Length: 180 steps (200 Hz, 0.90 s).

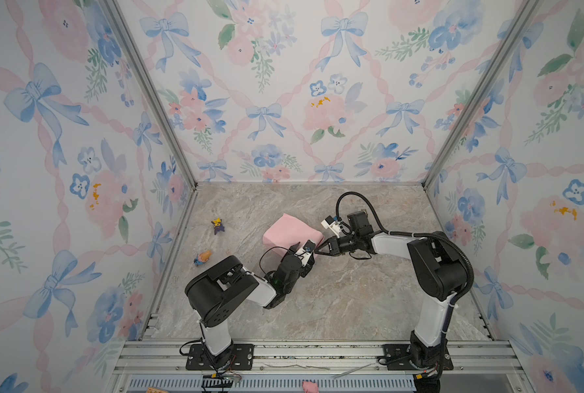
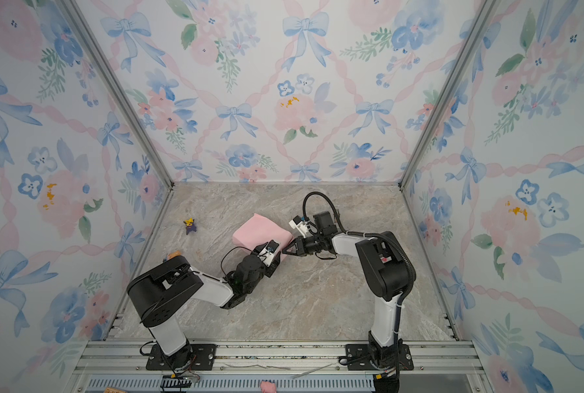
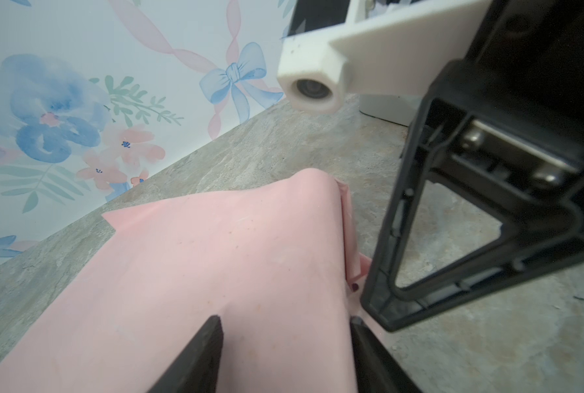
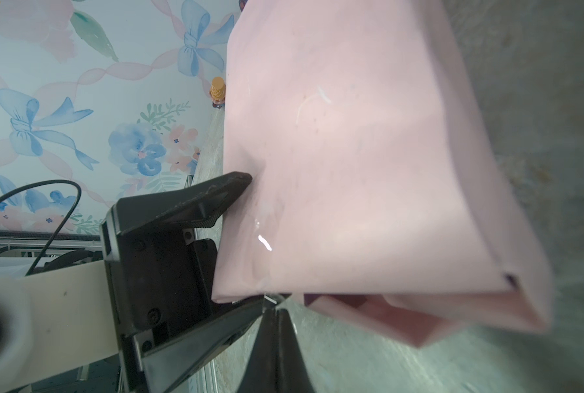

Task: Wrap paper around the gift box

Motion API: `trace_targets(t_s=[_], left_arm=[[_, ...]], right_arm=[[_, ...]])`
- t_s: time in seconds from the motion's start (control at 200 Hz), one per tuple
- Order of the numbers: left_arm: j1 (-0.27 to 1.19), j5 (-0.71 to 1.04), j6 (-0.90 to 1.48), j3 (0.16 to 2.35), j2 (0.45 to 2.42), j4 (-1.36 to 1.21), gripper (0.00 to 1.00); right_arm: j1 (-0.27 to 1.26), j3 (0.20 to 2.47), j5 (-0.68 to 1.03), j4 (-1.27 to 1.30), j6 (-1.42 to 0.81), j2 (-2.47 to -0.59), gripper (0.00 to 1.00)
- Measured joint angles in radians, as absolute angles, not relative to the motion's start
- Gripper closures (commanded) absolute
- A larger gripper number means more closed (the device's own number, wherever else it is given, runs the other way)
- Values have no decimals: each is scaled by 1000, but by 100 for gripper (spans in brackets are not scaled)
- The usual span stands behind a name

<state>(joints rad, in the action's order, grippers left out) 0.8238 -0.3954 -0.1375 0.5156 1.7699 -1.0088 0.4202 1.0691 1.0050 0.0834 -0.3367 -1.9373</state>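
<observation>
The paper (image 1: 292, 233) (image 2: 261, 231), pale pink face out, is folded into a squarish bundle on the marble floor; the gift box is hidden under it. My left gripper (image 1: 304, 250) (image 3: 285, 320) clamps the bundle's near corner, one finger (image 4: 236, 183) on each side. My right gripper (image 1: 316, 251) (image 4: 275, 311) is shut, tips touching the bundle's near right edge beside the left gripper. A tiny clear sliver sits at those tips; whether it is pinched does not show. A loose flap (image 4: 403, 316) hangs open at the bundle's end.
Two small toy figures (image 1: 218, 226) (image 1: 202, 258) lie on the floor to the left of the bundle. A pink scrap (image 1: 310, 386) rests on the front rail. Floral walls close in three sides.
</observation>
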Motion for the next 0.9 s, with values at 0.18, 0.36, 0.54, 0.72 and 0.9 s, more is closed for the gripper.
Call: trace_targets(t_s=[0.18,0.36,0.54,0.72,0.9], left_arm=[[824,-395,-138,516,1770,-1008,41],[824,-395,-138,516,1770,-1008,41],[823,-396,-137,517,1770,-1008,41],[821,-396,-137,519,1770,-1005,41],[821,-396,-137,519,1770,-1005,41]], right_arm=[[420,1076,994,97,-346,-1955,100],[420,1085,991,124,-367,-1970,100],[420,1085,990,164,-400,-1986,100],[421,1084,981,178,-411,-1987,100],[420,1048,954,199,-411,-1980,97]])
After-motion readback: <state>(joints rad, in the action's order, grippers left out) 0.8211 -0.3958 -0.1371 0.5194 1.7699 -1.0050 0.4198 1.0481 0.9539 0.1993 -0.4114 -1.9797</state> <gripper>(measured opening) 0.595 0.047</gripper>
